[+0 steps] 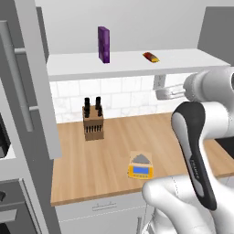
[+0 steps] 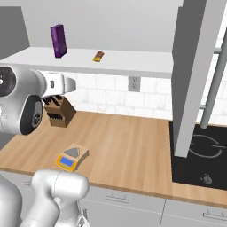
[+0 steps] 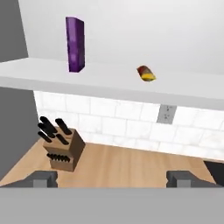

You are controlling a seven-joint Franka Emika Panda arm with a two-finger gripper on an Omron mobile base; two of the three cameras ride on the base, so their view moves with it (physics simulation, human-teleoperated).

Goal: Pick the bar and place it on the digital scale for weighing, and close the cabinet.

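The bar (image 3: 146, 74), red with orange-yellow ends, lies on the white inner shelf (image 1: 82, 68) of the open cabinet; it is also the small bar (image 1: 151, 56) right of the purple box and the bar (image 2: 98, 56) mid-shelf. My gripper (image 3: 112, 179) is open and empty, its fingertips (image 3: 41, 178) wide apart, below the shelf's front edge and well short of the bar. The gripper (image 1: 162, 93) hovers in front of the shelf above the counter. The yellow-orange digital scale (image 1: 140, 166) sits near the counter's front edge; the same scale (image 2: 71, 157) lies below the arm. The cabinet doors (image 1: 32, 82) (image 2: 195, 66) stand open.
A tall purple box (image 3: 75, 43) stands on the shelf left of the bar. A wooden knife block (image 1: 93, 121) sits at the back of the wooden counter (image 1: 91, 169). A black cooktop (image 2: 199, 159) lies at the right, and a wall outlet (image 3: 166, 113) is under the shelf.
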